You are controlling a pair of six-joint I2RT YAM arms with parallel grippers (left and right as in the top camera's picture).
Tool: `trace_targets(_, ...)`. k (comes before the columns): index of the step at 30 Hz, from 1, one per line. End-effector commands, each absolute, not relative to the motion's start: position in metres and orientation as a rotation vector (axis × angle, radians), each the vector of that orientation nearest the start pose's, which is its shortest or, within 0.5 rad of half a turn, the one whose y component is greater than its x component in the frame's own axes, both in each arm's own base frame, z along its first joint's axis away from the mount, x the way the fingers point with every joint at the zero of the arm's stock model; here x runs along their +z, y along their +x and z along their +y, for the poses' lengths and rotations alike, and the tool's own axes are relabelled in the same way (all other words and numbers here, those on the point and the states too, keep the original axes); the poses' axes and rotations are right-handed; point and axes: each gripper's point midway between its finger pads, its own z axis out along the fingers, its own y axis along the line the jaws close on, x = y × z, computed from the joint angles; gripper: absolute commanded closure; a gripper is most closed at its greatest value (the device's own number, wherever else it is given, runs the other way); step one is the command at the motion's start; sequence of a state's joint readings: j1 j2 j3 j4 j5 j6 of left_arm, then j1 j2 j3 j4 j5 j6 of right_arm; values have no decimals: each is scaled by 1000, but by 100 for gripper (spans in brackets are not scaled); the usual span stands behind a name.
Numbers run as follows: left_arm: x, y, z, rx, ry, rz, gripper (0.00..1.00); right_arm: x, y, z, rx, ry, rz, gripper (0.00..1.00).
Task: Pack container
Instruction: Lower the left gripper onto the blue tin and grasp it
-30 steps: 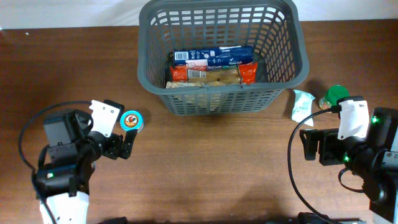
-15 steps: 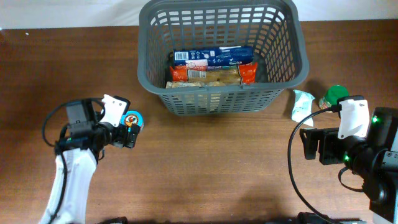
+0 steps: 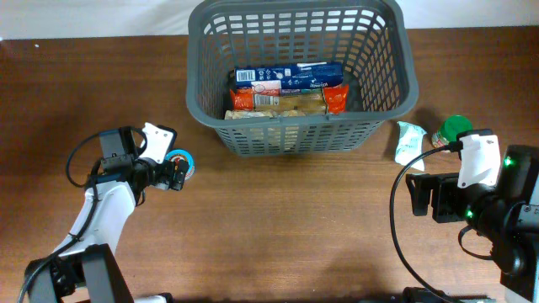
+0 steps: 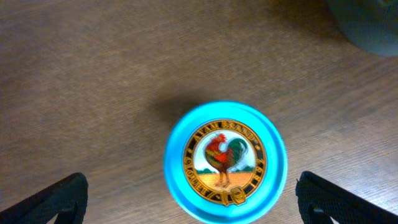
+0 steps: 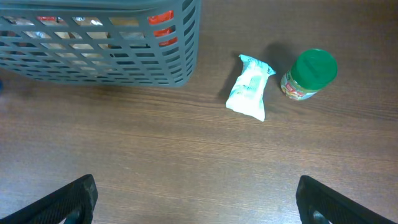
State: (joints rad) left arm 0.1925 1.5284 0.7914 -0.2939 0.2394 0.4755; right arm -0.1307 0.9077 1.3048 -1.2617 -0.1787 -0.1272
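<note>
L fingers [image 4: 59, 198] moved astride blue can [image 4: 225, 163] | wood table [image 3: 278, 236] | white backdrop [image 3: 84, 17]

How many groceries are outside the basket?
3: a round blue-lidded tin by the left pincer, a pale teal packet and a green-lidded jar right of the grey plastic basket.

— What sort of place are we looking at?
— We'd call it a robotics lab bench, not a shop. We see a bare wood-grain tabletop [image 3: 278, 227], with the left arm [image 3: 105, 210] at lower left and the right arm [image 3: 484, 164] at lower right, both trailing looped black cables [image 3: 396, 219].
— And the groceries?
— We count only a few packets [image 3: 286, 88], in and near a grey basket [image 3: 253, 139] at top centre.
</note>
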Motion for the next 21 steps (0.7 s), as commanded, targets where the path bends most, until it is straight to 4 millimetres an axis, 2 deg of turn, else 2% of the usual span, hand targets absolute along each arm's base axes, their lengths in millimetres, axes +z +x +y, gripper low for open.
trace_targets(1,42,355,22,-34,489,2534,1,289,219,2,114,-59,2408,1)
trace_targets(7,39,359,13,-6,533,2531,1,289,219,2,113,-60,2407,1)
trace_targets(21,-3,356,16,-25,536,2620,1,289,219,2,113,-60,2408,1)
